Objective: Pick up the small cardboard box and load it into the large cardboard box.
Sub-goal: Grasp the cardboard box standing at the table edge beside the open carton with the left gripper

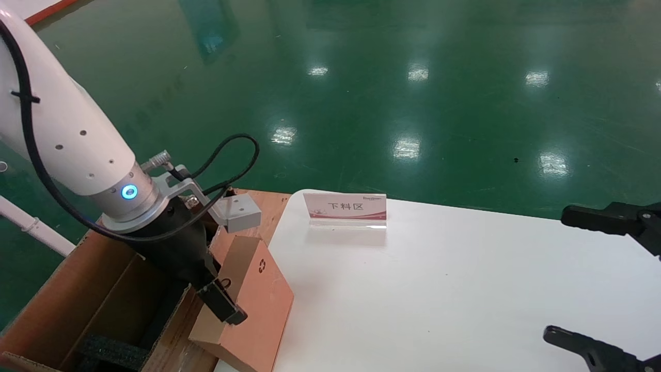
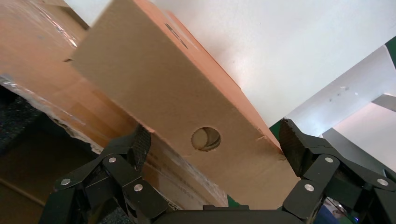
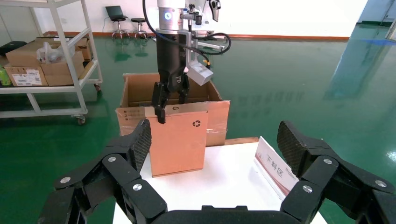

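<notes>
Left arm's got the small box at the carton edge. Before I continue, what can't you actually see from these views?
- Inside of the large cardboard box: the left gripper covers much of it in the head view; its near wall blocks it in the right wrist view.
- Contact of the small cardboard box with the white table: hidden behind the box.
- Right gripper: cut off by the head view's edge.
- Sign card: small print unreadable.
</notes>
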`<state>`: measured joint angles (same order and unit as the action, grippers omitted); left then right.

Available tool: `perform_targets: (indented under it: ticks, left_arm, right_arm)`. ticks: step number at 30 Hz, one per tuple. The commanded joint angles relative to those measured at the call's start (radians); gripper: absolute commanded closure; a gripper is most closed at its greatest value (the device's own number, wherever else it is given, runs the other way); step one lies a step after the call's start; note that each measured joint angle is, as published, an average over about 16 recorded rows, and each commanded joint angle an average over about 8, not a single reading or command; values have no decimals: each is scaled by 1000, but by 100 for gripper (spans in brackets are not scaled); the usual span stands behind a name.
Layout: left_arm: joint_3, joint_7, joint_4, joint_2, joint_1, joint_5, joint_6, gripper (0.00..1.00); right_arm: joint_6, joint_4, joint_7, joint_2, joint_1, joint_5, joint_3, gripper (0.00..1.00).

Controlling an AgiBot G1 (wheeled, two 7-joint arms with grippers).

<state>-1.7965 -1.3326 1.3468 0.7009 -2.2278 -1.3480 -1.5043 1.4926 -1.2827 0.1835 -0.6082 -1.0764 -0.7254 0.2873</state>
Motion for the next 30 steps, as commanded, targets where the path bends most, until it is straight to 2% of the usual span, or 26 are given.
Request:
perform_targets:
  ticks: [1,8,9,10,16,17,18,30]
  left_arm:
    - [-5,4,0,-1,6,-1,3,0]
    - [-14,14,-1,2,15,-2,6,0]
    - [-14,14,-1,2,15,-2,6,11]
    - [-14,14,-1,2,15,-2,6,24]
    - [-13,13,-1,2,14,-3,5,99]
    - [-12,13,-1,2,14,-3,5,100]
    - [-12,13,-1,2,14,-3,5,100]
    - [-10,12,0,2,12,-4,4,100]
  right_arm:
    - [0,0,0,0,0,0,0,0]
    - [0,0,0,0,0,0,0,0]
    - [0,0,0,0,0,0,0,0]
    - [0,0,0,0,0,0,0,7]
    - [0,0,0,0,0,0,0,82]
    - [0,0,0,0,0,0,0,95]
    - [0,0,0,0,0,0,0,100]
    - [0,0,0,0,0,0,0,100]
